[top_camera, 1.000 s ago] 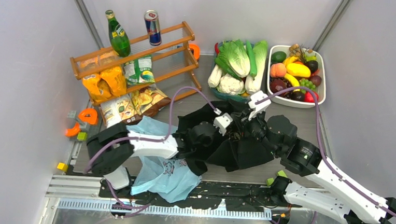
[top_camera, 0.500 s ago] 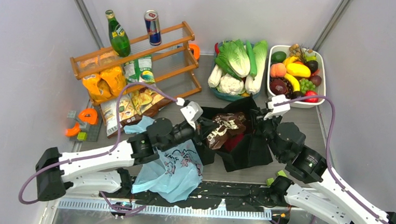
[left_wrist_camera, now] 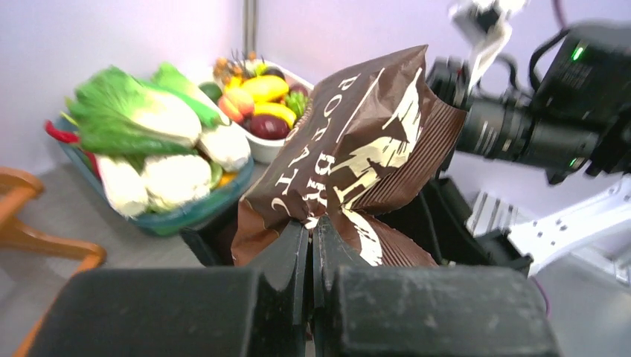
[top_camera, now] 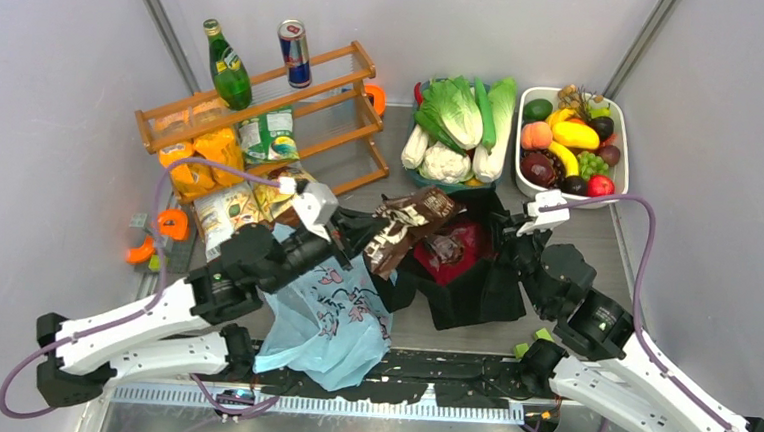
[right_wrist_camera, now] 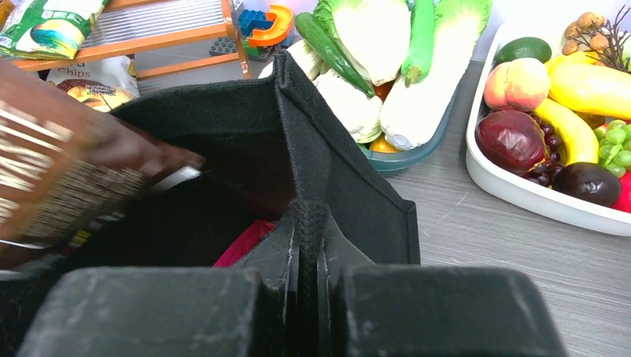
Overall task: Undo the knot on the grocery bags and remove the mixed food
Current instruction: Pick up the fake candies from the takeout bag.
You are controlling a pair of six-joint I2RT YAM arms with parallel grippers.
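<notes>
- Grey desk (right_wrist_camera: 461, 223) sits under everything.
- Up above it, the left fingers (left_wrist_camera: 286, 253) pinch tight on a brown snack packet (left_wrist_camera: 357, 141), holding it over the black tote (right_wrist_camera: 350, 186).
- Over there, the right fingers (right_wrist_camera: 275, 268) squeeze together on the tote's rim.
- One red packet (top_camera: 456, 251) lies inside the tote.
- Close to the left arm lies the blue bag (top_camera: 326, 323).

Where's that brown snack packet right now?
Top view, centre: the brown snack packet is pinched in the left gripper, held above the black tote at its left edge, just in front of the vegetable tray.

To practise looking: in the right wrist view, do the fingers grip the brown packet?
No, the right fingers pinch the black tote at its rim.
</notes>
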